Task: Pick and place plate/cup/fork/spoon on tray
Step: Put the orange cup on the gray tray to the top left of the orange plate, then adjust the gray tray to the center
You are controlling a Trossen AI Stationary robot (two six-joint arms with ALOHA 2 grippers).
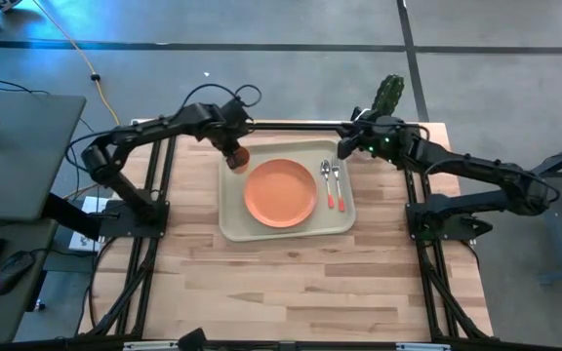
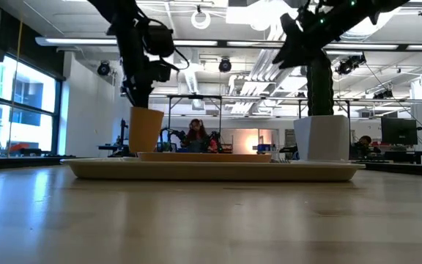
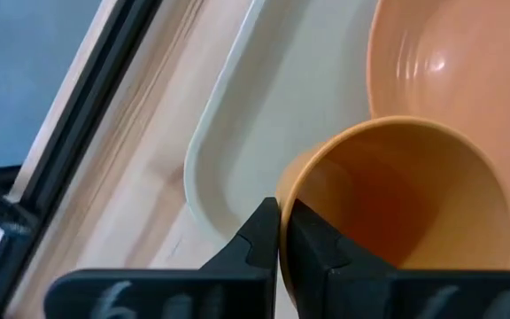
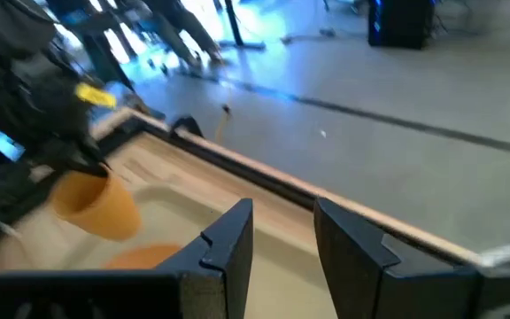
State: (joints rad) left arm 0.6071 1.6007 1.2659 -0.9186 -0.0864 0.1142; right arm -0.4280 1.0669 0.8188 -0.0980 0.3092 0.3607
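High view: tray (image 1: 232,219) sits centre frame on the table (image 1: 291,283), w/ plate (image 1: 280,192) in its middle. Spoon (image 1: 327,181) and fork (image 1: 339,182) lie side by side on the tray's right part, just right of the plate, orange handle ends toward frame bottom. Left gripper (image 1: 232,148) is at the tray's upper-left corner, clamped on the cup (image 1: 237,156). Right gripper (image 1: 343,148) hangs at the tray's upper-right corner, near a cactus (image 1: 389,95).

Low view: cup (image 2: 146,130) stands upright at centre-left, over the tray's (image 2: 211,170) left end; probably just touching the tray or a hair above, can't tell from here. Left gripper (image 2: 139,92) comes down onto it from the top. White pot (image 2: 321,138) w/ cactus stands right of centre, behind the tray.

Left wrist view: fingers (image 3: 259,237) pinch the cup's (image 3: 405,190) rim wall at bottom centre, one outside, one inside. Plate (image 3: 454,62) at upper right, tray (image 3: 237,159) corner under the cup.

Right wrist view: right gripper (image 4: 282,237) at bottom centre, fingers apart, nothing between them. Cup (image 4: 96,204) at left, held by the left gripper (image 4: 82,159).
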